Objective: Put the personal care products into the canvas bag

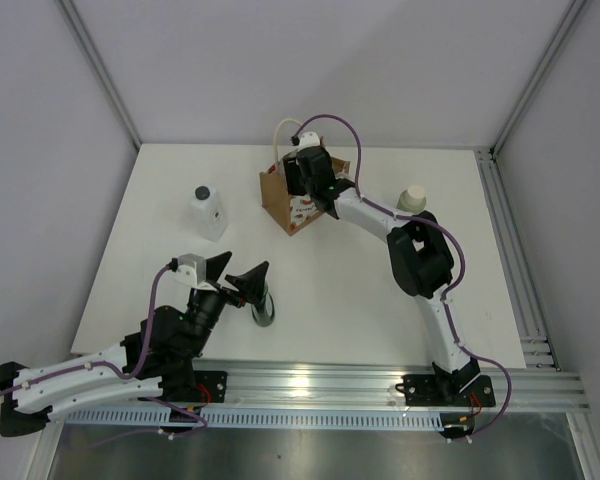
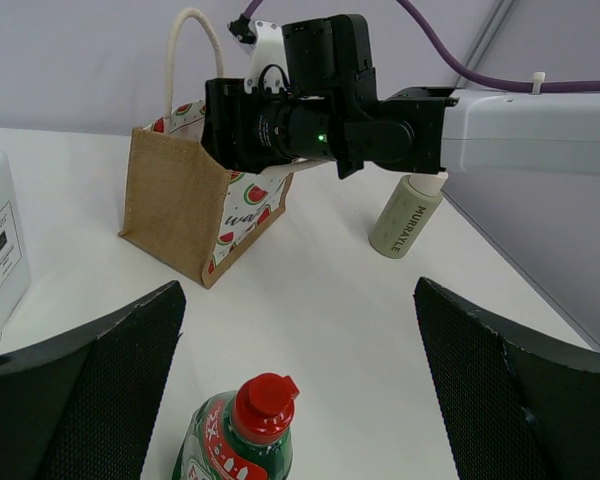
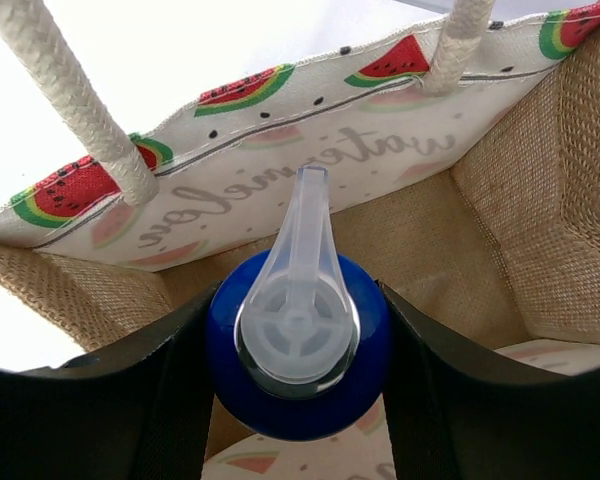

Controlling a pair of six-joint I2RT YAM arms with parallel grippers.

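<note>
The canvas bag (image 1: pixel 292 206) stands at the table's back middle; it also shows in the left wrist view (image 2: pixel 180 205). My right gripper (image 3: pixel 300 345) is shut on the blue cap (image 3: pixel 298 390) of a bottle and holds it inside the bag (image 3: pixel 500 190); the bottle's body is hidden. My left gripper (image 1: pixel 242 277) is open, its fingers higher than the dark green bottle with the red cap (image 2: pixel 242 435), also in the top view (image 1: pixel 263 306). The translucent white bottle (image 1: pixel 208 212) stands left of the bag. The beige-olive bottle (image 1: pixel 412 199) stands to the right.
The right arm (image 1: pixel 420 260) reaches across the table's right half to the bag. An aluminium rail (image 1: pixel 380 385) runs along the near edge. Frame posts stand at the back corners.
</note>
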